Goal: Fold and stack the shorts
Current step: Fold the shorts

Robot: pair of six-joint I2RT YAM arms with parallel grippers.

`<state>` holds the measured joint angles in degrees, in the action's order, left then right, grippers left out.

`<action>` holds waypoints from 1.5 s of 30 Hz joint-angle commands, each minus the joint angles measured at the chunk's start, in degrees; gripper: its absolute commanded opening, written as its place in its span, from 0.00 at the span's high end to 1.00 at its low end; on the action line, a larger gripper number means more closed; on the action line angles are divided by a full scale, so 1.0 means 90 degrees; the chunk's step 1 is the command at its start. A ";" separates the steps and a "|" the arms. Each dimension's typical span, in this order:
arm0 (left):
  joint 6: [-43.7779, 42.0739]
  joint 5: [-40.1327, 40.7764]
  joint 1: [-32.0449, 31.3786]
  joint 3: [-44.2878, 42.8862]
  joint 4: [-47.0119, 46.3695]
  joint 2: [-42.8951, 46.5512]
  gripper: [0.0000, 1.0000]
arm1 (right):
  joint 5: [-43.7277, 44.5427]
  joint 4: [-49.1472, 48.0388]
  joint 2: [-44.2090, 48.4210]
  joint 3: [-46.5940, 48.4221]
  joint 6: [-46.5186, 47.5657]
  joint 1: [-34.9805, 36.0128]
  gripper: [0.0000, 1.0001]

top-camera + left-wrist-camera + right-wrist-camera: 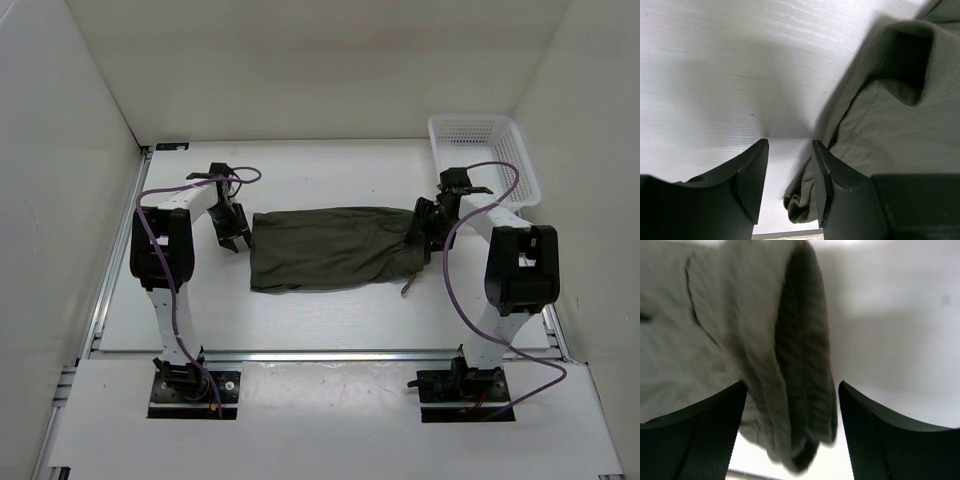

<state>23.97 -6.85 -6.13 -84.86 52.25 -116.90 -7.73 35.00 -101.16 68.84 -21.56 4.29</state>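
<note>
The dark olive-green shorts [330, 248] lie flat in a folded strip across the middle of the table, with the drawstring [408, 285] trailing off the right end. My left gripper [234, 238] is open just off the strip's left end; in the left wrist view [790, 150] the folded fabric edge [880, 115] lies beside the right finger, with bare table between the jaws. My right gripper [424, 236] is open over the strip's right end; in the right wrist view [792, 390] the thick ribbed waistband fold [800, 370] lies between the wide-apart fingers.
A white mesh basket [484, 152] stands at the back right corner, just behind the right arm. White walls enclose the table on the left, back and right. Purple cables loop over both arms.
</note>
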 commanded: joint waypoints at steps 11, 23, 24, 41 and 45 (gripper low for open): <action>-0.0065 0.0156 -0.0012 0.0015 0.0054 0.0274 0.47 | 0.0263 -0.1428 -0.0888 0.0271 -0.0163 0.0264 0.72; -0.0065 0.0156 -0.0012 -0.0044 0.0054 -0.0038 0.47 | 0.2097 -0.0054 -0.0166 0.1256 -0.0221 0.1582 1.00; -0.0065 0.0156 -0.0012 -0.0044 0.0054 -0.0038 0.47 | 0.2186 0.0074 -0.0166 0.1383 -0.0279 0.1661 1.00; -0.0240 0.0039 -0.0012 -0.0044 0.0054 -0.0038 0.47 | 0.3124 0.1286 -0.0557 0.2363 -0.0602 0.2366 1.00; -0.0241 -0.0030 -0.0012 -0.0044 0.0054 -0.0038 0.44 | 0.3066 0.1286 -0.0498 0.2040 -0.0739 0.1917 0.61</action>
<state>22.74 -6.24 -6.13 -84.82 52.64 -117.60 18.48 45.01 -106.67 88.66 -26.98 24.84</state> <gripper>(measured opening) 0.548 0.340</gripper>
